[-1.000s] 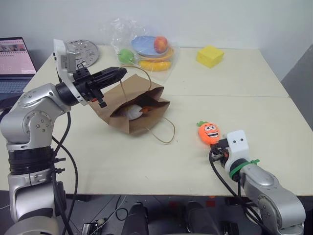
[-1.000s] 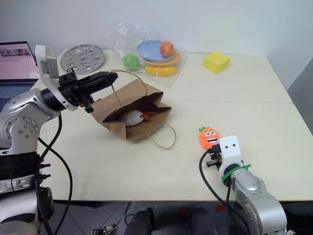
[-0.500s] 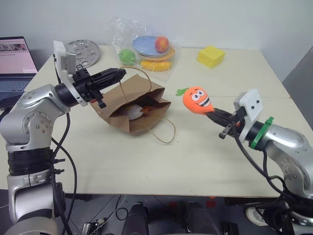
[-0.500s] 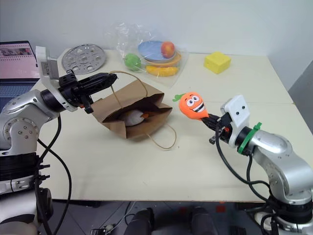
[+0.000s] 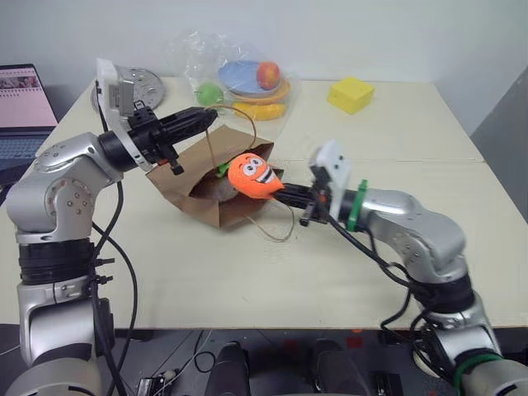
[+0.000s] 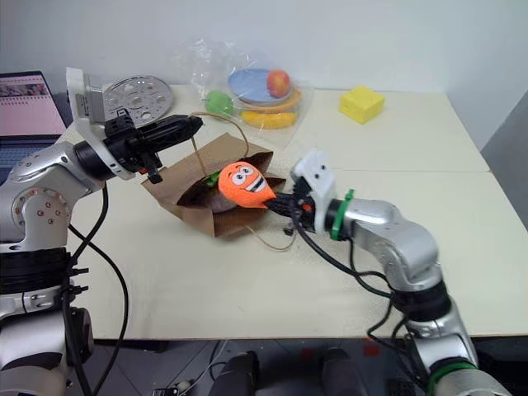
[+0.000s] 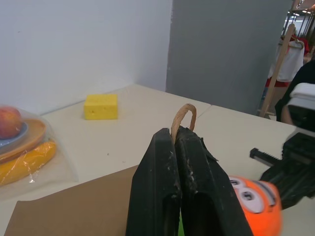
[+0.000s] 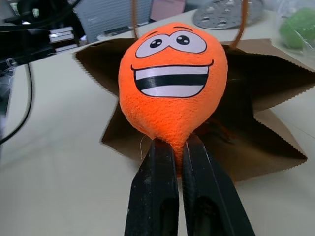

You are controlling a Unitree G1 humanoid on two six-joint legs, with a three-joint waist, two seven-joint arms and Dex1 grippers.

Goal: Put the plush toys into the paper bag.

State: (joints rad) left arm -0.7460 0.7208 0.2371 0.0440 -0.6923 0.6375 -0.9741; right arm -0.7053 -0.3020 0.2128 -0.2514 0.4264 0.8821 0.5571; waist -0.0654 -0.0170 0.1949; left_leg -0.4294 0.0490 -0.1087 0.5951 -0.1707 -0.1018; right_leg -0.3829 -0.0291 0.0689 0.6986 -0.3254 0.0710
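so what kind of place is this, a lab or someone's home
Most likely a lab or office workspace, not a home: a plain cream table against a bare wall, a laptop at the table's edge, and a clothes rack beyond a grey partition.

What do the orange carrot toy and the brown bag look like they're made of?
The carrot toy looks like soft plush: fuzzy, matte orange pile with a flat printed or stitched face. The bag looks like brown kraft paper: matte, creased, with a serrated mouth edge. Its loop handle seems twisted paper cord, though that is less certain.
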